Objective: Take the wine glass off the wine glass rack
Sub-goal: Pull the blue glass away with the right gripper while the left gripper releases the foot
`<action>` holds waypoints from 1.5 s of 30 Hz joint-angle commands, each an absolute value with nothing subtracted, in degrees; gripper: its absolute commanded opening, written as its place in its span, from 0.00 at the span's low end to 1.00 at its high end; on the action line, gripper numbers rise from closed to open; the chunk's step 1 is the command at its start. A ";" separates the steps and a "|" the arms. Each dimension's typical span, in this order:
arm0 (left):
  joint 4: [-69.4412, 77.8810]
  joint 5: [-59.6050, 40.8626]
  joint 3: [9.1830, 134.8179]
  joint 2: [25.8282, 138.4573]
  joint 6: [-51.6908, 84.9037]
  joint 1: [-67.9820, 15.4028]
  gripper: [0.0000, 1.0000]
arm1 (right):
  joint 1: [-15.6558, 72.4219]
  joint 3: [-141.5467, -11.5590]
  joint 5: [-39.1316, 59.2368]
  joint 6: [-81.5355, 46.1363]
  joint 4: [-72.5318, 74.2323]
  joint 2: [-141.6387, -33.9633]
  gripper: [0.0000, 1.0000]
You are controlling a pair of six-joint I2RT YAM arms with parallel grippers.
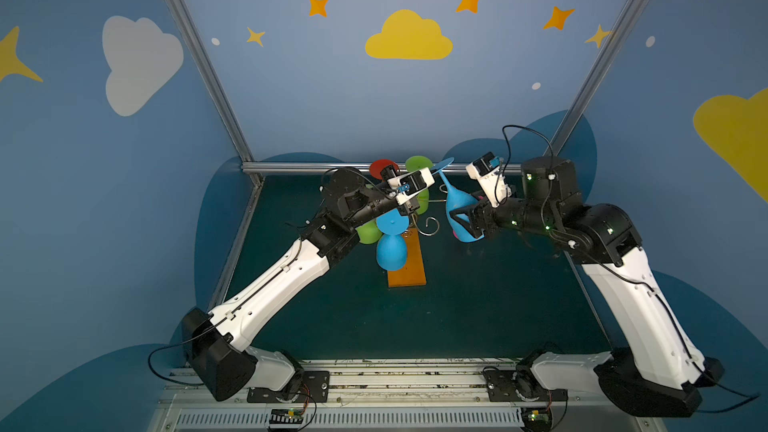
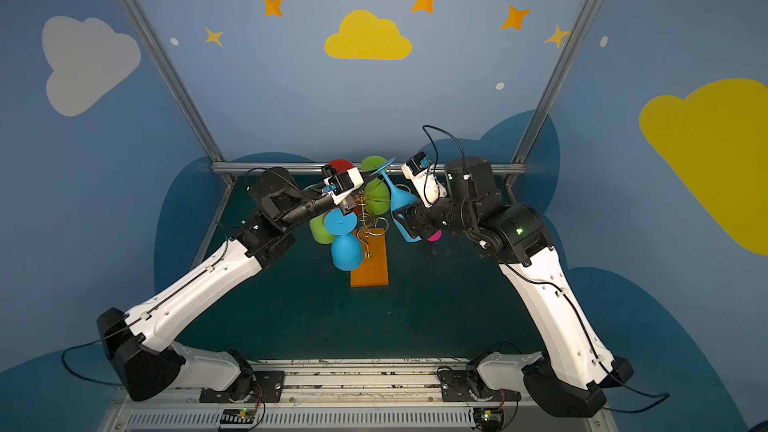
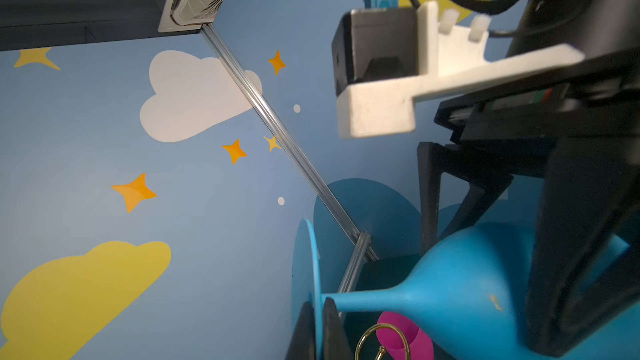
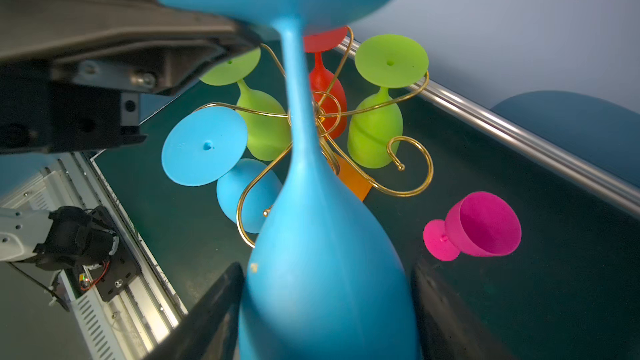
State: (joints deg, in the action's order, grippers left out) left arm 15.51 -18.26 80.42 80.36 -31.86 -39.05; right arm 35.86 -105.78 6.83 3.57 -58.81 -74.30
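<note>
The bench (image 1: 478,305) carried the wine glass rack (image 1: 409,268), four glasses (image 4: 375,133) hanging bowl-down on it — a pink glass (image 4: 481,226) lay beside. The blue wine glass (image 1: 457,203) was off the rack, in the air: right pincer (image 4: 325,271) gripping wide around its bowl, left pincer (image 3: 317,306) clamped tight on its foot.

Reaching inward with the left arm (image 1: 282,280) and right arm (image 1: 631,297), elbows bent.
Pinching the foot of the wine glass (image 1: 457,201) in the tightly closed left gripper (image 3: 318,320); clasping its bowl between the wide-set fingers of the right gripper (image 4: 327,289).
</note>
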 commanded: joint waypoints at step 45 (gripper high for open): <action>16.61 -20.54 75.32 71.52 9.92 -34.68 0.03 | 25.71 -83.68 19.95 -13.77 -29.84 -53.80 0.51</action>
